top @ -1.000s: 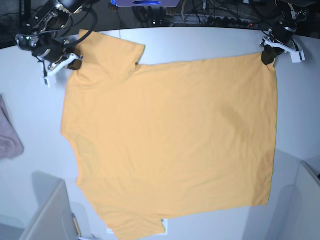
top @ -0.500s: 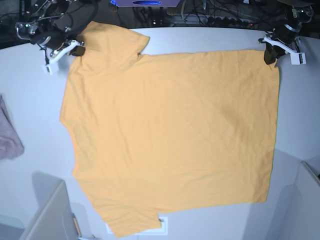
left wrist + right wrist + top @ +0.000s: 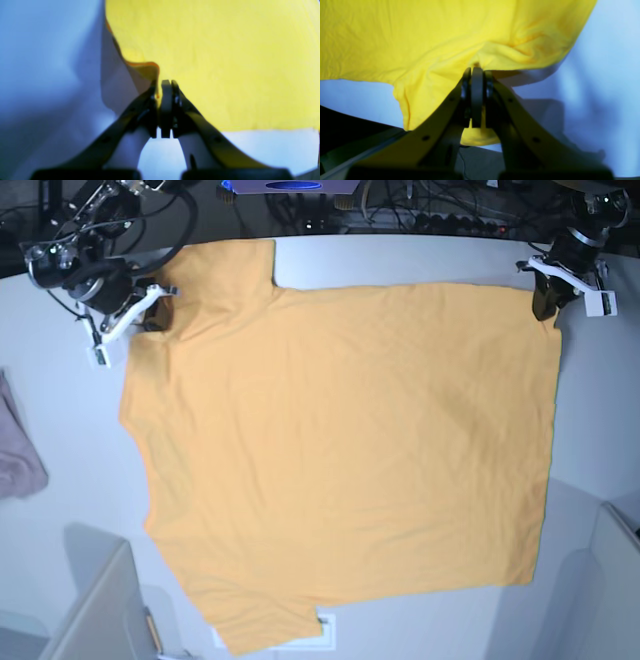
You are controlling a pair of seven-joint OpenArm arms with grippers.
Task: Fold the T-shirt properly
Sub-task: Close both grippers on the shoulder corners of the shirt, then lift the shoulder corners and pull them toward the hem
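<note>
The orange-yellow T-shirt [image 3: 340,450] is spread out over the white table with its far side held up by both grippers, one sleeve at the far left, the other at the near edge. My left gripper [image 3: 545,305] sits at the shirt's far right corner, shut on the hem; the left wrist view shows its jaws [image 3: 165,87] pinched on the raised cloth edge [image 3: 147,67]. At the far left, my right gripper [image 3: 160,308] is shut on the shirt near the sleeve; the right wrist view shows its fingers [image 3: 477,75] closed on bunched yellow fabric [image 3: 495,55].
A pinkish-mauve cloth [image 3: 18,455] lies at the table's left edge. Grey bins stand at the near left [image 3: 100,610] and near right [image 3: 615,580]. Cables and equipment [image 3: 400,210] run along the far edge.
The far sleeve has been drawn in flatter along the far edge. My right gripper shifted slightly down and left with the cloth; the left gripper also moved with its corner.
</note>
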